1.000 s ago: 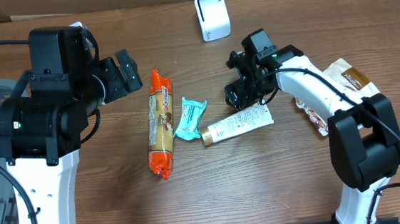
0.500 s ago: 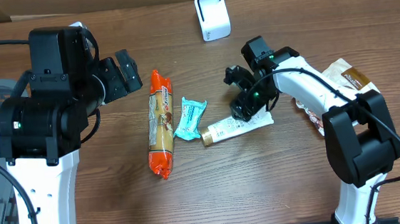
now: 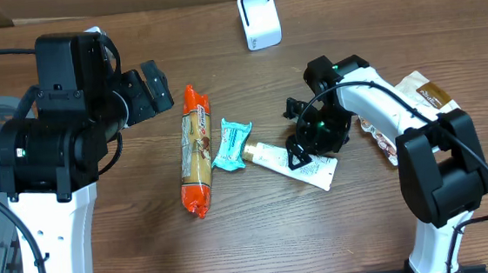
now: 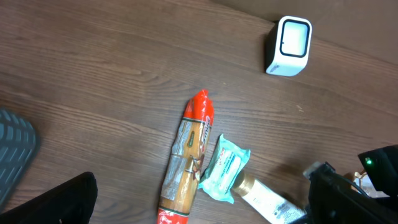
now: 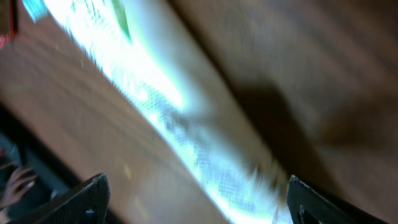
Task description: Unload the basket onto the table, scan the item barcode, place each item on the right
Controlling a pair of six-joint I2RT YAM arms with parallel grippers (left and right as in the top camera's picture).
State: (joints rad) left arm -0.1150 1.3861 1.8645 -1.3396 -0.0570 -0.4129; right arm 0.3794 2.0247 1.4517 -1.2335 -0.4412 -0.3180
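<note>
from overhead, the right gripper [image 3: 304, 146] is hovering low over the white tube [image 3: 318, 171], which is lying flat on the table [image 3: 261, 240] just right of the teal packet [image 3: 231, 144] and well apart from the scanner [image 3: 258, 18]. the left gripper [image 3: 155, 87] is hanging released and empty, off to the side. in the left wrist view the tube's gold cap [image 4: 244, 185] is sitting against the packet. in the blurred right wrist view the fingers [image 5: 90, 196] are standing spread either side of the tube, grasping nothing, probably lining up a pickup.
</note>
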